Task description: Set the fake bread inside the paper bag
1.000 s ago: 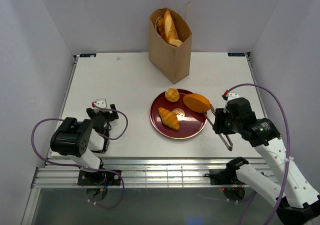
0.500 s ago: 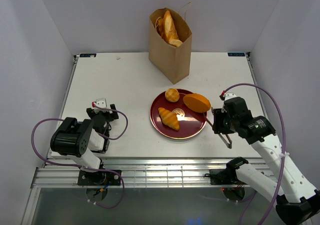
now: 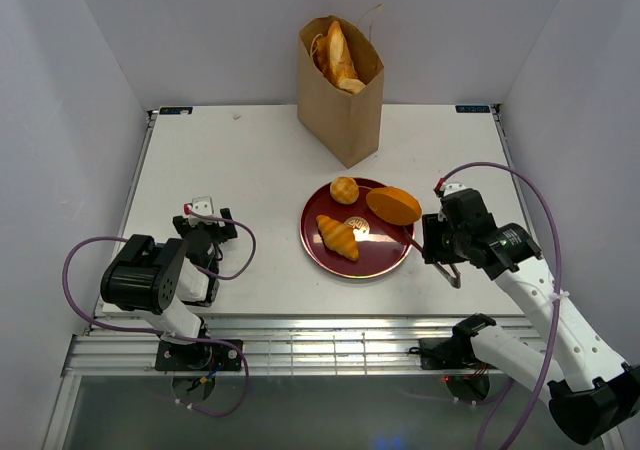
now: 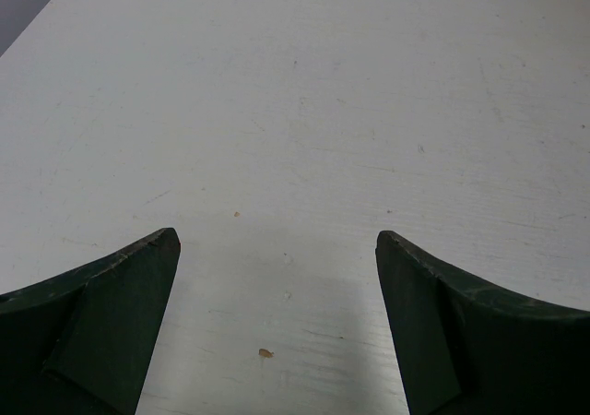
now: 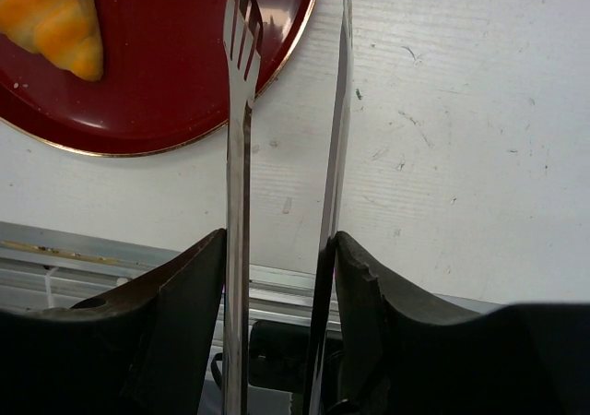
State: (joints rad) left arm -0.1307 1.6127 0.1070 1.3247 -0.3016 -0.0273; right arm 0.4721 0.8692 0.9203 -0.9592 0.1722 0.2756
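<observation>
Upper centre of the top view: paper bag [image 3: 345, 120] stands upright at the back of the desk [image 3: 230, 170]. Some fake bread [image 3: 338, 58] is already in it, a long baguette-type piece plus at least one more poking out of the mouth. Can't tell the exact count.

Centre frame: dark red plate [image 3: 378, 250] with three pieces left.
- round bun [image 3: 344, 189] at its upper edge
- oval loaf [image 3: 393, 205] overhanging the upper-right rim
- croissant [image 3: 338, 236] middle-left

My read is partway done, with three transfers to go.

Right gripper [image 5: 281, 249] is just right of the plate, clamped on metal tongs [image 5: 238, 111]. The fork-tined arm and the flat arm each sit against a finger, and the two arms are apart with nothing between them. In the wrist view the tine tips sit over the plate's rim, and the croissant at the upper left of that frame is not touched. Looks like it's lining up for the next pick, but I can't tell which piece.

Left gripper [image 4: 277, 249], lower left of the top view, has its jaws apart and empty over bare desk, well apart from plate and bag.
</observation>
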